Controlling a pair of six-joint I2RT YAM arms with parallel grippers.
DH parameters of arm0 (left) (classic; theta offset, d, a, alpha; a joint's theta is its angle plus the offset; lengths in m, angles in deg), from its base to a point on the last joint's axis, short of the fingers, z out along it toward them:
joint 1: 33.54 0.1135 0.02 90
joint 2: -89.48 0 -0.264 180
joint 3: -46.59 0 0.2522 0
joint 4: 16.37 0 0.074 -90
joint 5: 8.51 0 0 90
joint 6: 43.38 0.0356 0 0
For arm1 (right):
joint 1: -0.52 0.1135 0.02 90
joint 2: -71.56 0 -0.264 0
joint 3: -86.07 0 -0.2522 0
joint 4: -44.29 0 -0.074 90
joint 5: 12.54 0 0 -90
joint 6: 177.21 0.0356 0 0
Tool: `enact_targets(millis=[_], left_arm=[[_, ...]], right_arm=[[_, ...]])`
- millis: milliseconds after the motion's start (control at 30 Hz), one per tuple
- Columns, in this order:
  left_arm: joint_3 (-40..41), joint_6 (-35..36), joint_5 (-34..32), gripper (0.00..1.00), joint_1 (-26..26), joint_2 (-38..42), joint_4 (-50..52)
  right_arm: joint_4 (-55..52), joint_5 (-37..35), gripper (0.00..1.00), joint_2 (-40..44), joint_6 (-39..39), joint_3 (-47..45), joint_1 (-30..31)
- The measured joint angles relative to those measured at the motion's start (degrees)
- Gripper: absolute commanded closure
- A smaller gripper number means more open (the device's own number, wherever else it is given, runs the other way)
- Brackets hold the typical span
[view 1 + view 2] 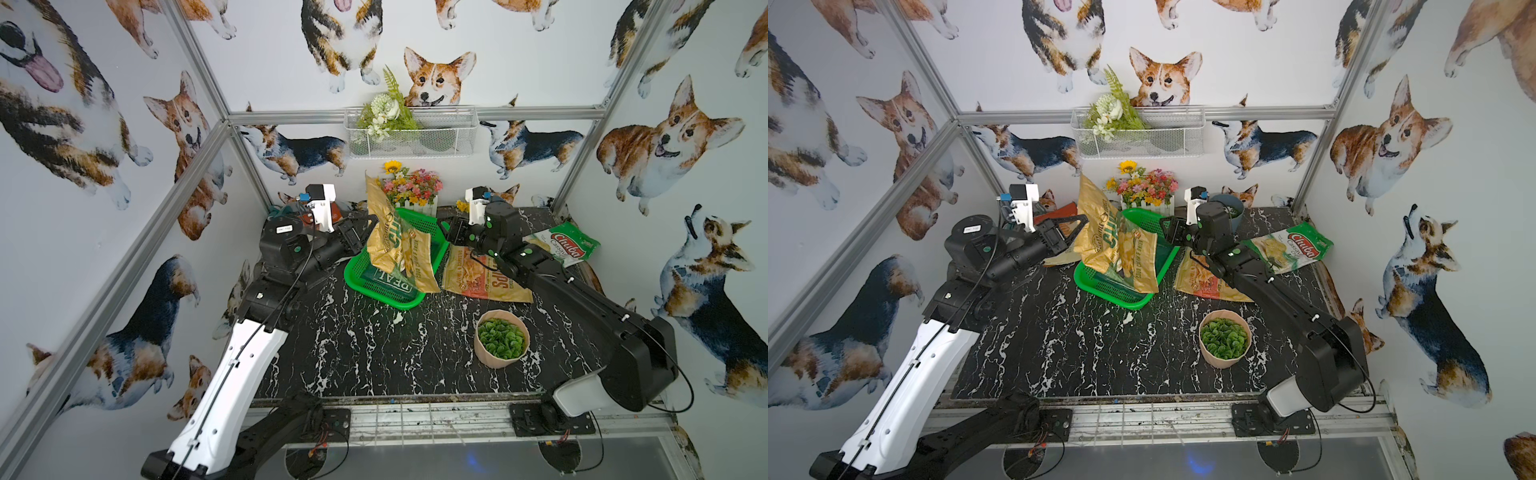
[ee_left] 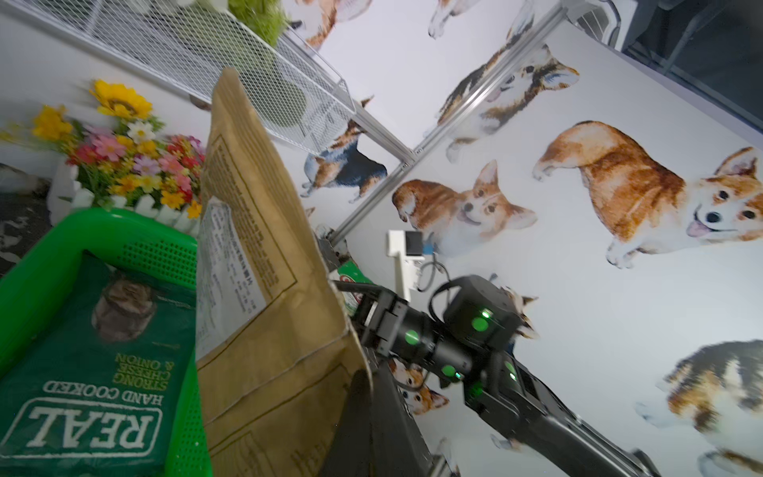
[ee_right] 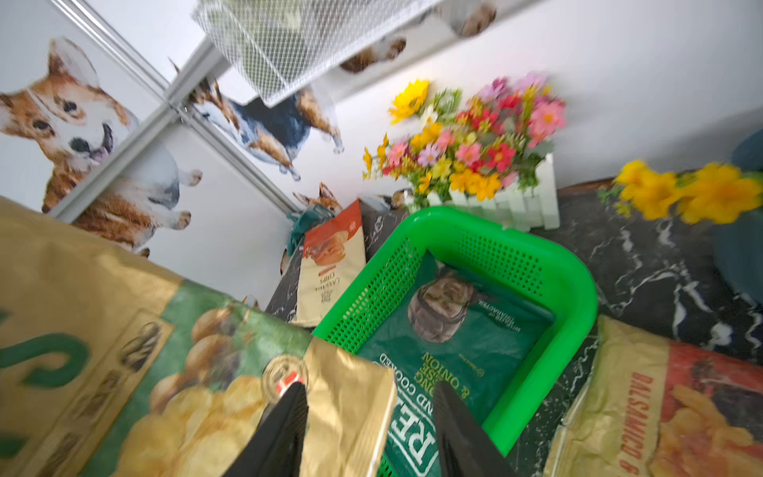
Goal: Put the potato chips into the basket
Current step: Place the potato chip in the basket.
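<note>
one bag in the basket, one hanging above it

both arms reach in over the black marble table (image 1: 374,353).

left gripper (image 1: 1077,224): clenched on the left edge of the yellow chips bag (image 1: 399,245), holding it upright and a little tilted over the green basket (image 1: 353,272). in both top views the bag's lower end falls mostly inside the basket's outline. whether it touches the bottom, cannot tell.

dark green bag (image 3: 454,351): lies flat on the basket floor, with the "real hand cooked" print readable.

right gripper (image 3: 371,437): released, jaws standing apart. in the right wrist view the lower corner of the yellow chips bag shows between them, but contact is not clear. in both top views this gripper sits at the basket's right rim.

tan-and-red bag (image 1: 478,278): flat on the table just right of the basket, partly under the right arm.

chuba bag (image 1: 569,245): on the table further right, toward the back, apart from the basket.

cream-and-rust bag (image 3: 330,264): beyond the basket at the back left, near the wall, outside it.

beige pot of green leaves (image 1: 500,338): front right, well apart from the basket.

flower box (image 1: 411,189): behind the basket against the back wall, with the white wire basket (image 1: 409,133) hung above it.
</note>
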Motion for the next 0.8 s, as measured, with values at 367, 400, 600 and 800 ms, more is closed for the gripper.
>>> enact_targets(millis=[367,400,600,800], left_arm=[[5.18,-1.53,-16.35,1.0,0.26,-13.22,-17.77],[5.7,-2.43,-16.7,1.0,0.26,-14.4,-19.65],[8.94,-9.11,-17.97,1.0,-0.81,-19.1,-30.6],[7.96,-11.45,-21.22,1.0,-3.32,-22.75,-38.18]], right_arm=[[3.3,-5.9,0.44,8.11,-0.22,-6.01,-5.92],[3.3,-5.57,0.44,8.41,-0.17,-6.49,-6.29],[3.34,-4.0,0.43,8.81,-0.02,-7.04,-7.45],[3.78,-2.19,0.43,7.72,0.0,-6.86,-7.87]])
